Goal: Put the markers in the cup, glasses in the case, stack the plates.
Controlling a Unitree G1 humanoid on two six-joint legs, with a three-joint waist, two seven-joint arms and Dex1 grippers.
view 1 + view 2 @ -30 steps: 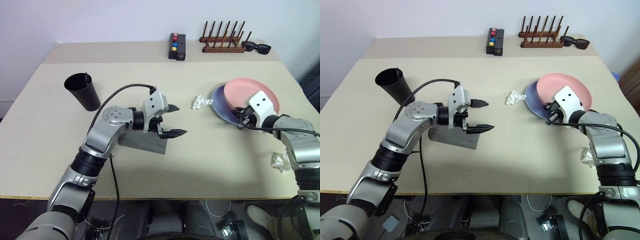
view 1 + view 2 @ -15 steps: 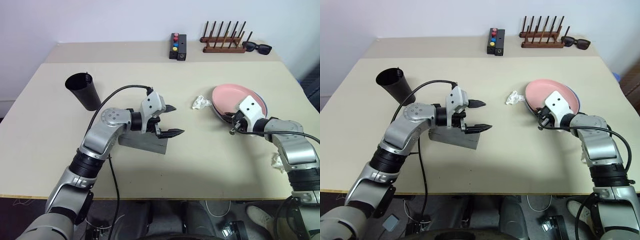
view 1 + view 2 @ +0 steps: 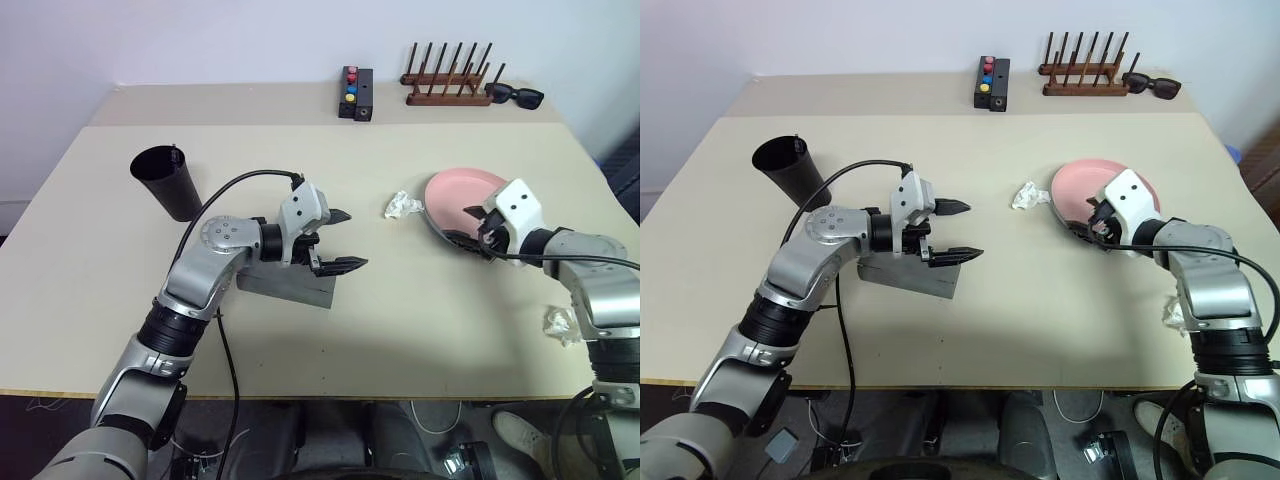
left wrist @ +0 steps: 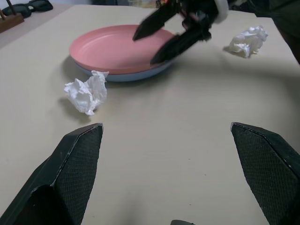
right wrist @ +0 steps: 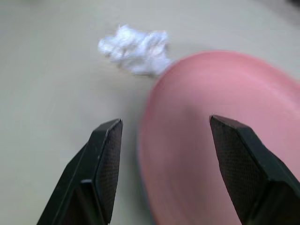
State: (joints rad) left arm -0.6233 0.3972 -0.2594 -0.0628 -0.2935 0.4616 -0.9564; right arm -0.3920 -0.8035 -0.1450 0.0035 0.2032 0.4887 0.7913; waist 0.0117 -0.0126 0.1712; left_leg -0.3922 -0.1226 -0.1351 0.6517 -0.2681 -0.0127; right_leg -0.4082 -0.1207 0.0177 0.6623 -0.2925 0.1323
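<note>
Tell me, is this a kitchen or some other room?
Probably a test room, not a kitchen: a bare beige table against a plain wall, holding a button box, a wooden rack and stacked plates.

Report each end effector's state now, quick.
Left end effector: open, holding nothing.
Right end effector: open over the pink plate, holding nothing.

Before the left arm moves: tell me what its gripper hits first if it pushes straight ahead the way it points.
Most likely the crumpled tissue, which lies nearest ahead of the open left gripper, slightly off its centre line. Beyond it sits the pink plate on the blue plate; in between is bare table.
</note>
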